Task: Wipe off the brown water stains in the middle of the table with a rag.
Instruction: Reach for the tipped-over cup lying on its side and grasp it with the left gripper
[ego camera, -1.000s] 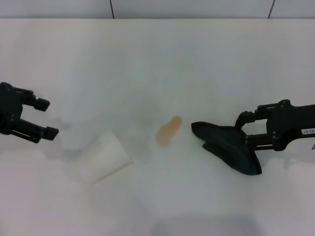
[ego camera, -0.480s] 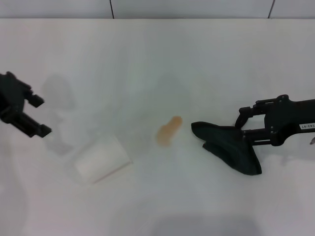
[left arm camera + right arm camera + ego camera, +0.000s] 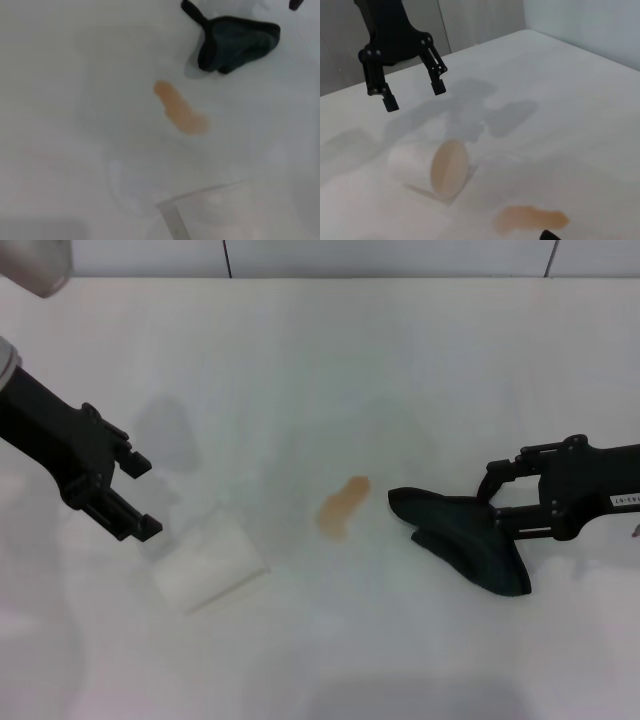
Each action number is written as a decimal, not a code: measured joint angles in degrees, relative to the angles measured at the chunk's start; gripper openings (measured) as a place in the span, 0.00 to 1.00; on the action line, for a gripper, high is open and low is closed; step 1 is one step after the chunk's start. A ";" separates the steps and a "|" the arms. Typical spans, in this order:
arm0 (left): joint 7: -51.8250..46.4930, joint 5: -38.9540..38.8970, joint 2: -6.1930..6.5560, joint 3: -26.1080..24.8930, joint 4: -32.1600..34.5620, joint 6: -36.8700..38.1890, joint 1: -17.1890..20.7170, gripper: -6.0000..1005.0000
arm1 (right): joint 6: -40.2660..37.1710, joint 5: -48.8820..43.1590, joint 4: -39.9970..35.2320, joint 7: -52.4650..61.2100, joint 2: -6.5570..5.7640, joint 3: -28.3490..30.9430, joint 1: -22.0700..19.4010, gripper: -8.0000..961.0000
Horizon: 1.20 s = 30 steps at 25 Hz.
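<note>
Meanwhile the left arm has swung in toward the tipped cup while the right gripper waits at the rag.

Across the glossy white surface (image 3: 320,360), the left gripper (image 3: 140,497) has moved in from the left edge, fingers apart, to hover just left of the overturned clear cup (image 3: 208,564); the right gripper (image 3: 492,502) has barely moved, fingers parted at the edge of the dark, folded rag (image 3: 468,540) at the right. Wiping looks not yet begun: the brown stain (image 3: 344,505), a thin pale smear, lies untouched mid-surface, near the rag.

Left end effector (image 3: 140,496) spread wide; right end effector (image 3: 492,498) low.
</note>
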 joint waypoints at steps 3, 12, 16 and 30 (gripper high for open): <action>-1.27 0.30 0.18 1.49 0.00 0.45 -0.46 0.88 | -0.52 0.09 -0.09 -0.15 0.00 0.00 -0.21 0.67; -2.10 0.84 -0.82 4.65 -0.51 -0.18 -1.68 0.88 | -0.81 0.28 -0.10 -0.19 0.00 -0.60 -0.23 0.66; -2.10 0.92 -2.16 5.63 -0.54 -0.86 -1.68 0.88 | -0.79 0.30 -0.10 -0.20 0.00 -0.78 -0.27 0.66; -3.61 1.76 -4.30 2.52 -0.22 -3.91 0.23 0.88 | -1.43 -0.01 0.46 -1.03 -0.08 -0.87 -0.57 0.66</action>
